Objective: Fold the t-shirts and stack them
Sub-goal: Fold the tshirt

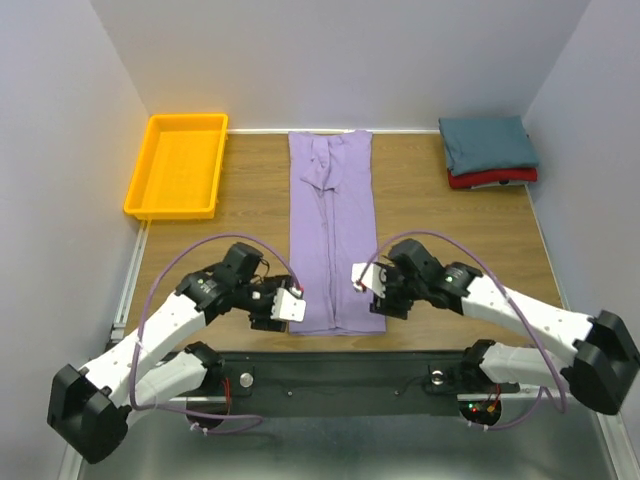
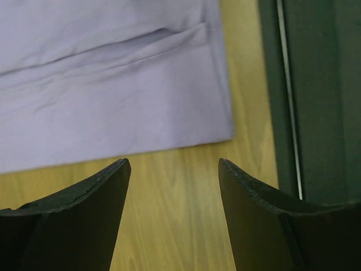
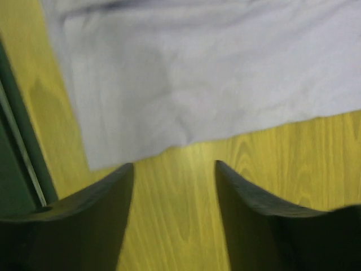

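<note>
Pincers (image 2: 172, 162) (image 3: 174, 164) agape just off lavender t-shirt (image 1: 332, 220) corners

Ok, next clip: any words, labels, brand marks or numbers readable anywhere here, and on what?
None can be read.
The purple shirt, teal shirt, red shirt and yellow tray show no print.
The left pincer and right pincer are plain black, with no marks.

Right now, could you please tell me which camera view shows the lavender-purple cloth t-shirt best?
The top external view: the whole lavender-purple cloth t-shirt lies as a long strip on the wooden table. The left wrist view shows only one near corner; the right wrist view, the other, blurred.
</note>
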`<state>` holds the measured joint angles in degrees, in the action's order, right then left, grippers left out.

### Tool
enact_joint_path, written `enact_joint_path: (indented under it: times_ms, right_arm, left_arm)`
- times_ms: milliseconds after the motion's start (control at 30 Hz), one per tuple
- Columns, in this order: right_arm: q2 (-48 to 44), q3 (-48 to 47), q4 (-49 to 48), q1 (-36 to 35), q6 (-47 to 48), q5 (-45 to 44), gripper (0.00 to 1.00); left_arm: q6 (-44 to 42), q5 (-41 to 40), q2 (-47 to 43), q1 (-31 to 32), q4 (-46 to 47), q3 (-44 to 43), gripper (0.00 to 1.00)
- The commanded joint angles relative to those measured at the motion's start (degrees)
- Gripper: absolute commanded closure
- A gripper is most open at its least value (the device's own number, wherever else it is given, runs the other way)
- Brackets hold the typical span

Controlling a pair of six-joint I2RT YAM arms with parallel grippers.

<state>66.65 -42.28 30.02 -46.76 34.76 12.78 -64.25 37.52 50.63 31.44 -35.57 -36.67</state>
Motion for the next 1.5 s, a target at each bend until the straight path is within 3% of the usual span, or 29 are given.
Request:
enact_joint_path:
  times_ms: [0, 233, 533, 600, 667, 700, 1000, 1167, 1200, 1300, 1467]
  right_arm:
    - [-8.8, 4.7, -4.1, -1.7, 12.9, 1.9, 0.31]
    - [-6.4, 9.4, -3.4, -8.2, 14.5, 0.6, 0.33]
    - [-4.3, 15.2, -7.8, -11.9, 19.0, -1.6, 0.37]
    - [-3.1, 15.2, -8.4, -12.0, 19.1, -1.6, 0.40]
    - [-2.3, 15.7, -9.7, -12.1, 19.1, -2.1, 0.43]
    - [-1.7, 15.8, -10.2, -12.1, 19.2, -2.2, 0.44]
    - [-1.3, 17.3, -11.3, -12.8, 18.3, -1.9, 0.78]
    - [-1.4, 17.1, -11.0, -12.9, 17.7, -2.3, 0.94]
    - [-1.2, 16.8, -11.0, -13.0, 17.2, -2.3, 0.96]
    - [-0.8, 16.4, -10.9, -13.0, 16.4, -2.1, 0.99]
    - [-0.6, 16.4, -10.9, -13.0, 16.0, -2.2, 0.99]
  left_arm:
    - [1.1, -3.5, -0.8, 9.0, 7.4, 3.9, 0.26]
    - [6.1, -10.2, 1.9, 21.7, 17.7, 9.9, 0.37]
    - [5.8, -12.3, 6.3, 22.9, 22.1, 11.7, 0.47]
    - [6.4, -12.6, 6.7, 22.8, 22.0, 11.6, 0.47]
    - [6.7, -13.3, 6.4, 22.8, 22.0, 11.7, 0.34]
    - [6.5, -13.7, 6.1, 22.8, 22.0, 12.2, 0.33]
    - [1.7, -15.3, 4.4, 22.8, 20.2, 13.0, 0.31]
    - [-2.9, -15.2, 5.5, 23.1, 18.2, 12.1, 0.46]
    - [-4.6, -15.1, 7.0, 23.1, 16.4, 11.4, 0.54]
    - [-6.5, -14.7, 9.8, 23.4, 13.0, 9.3, 0.65]
    - [-7.6, -12.9, 13.6, 24.0, 9.3, 6.0, 0.55]
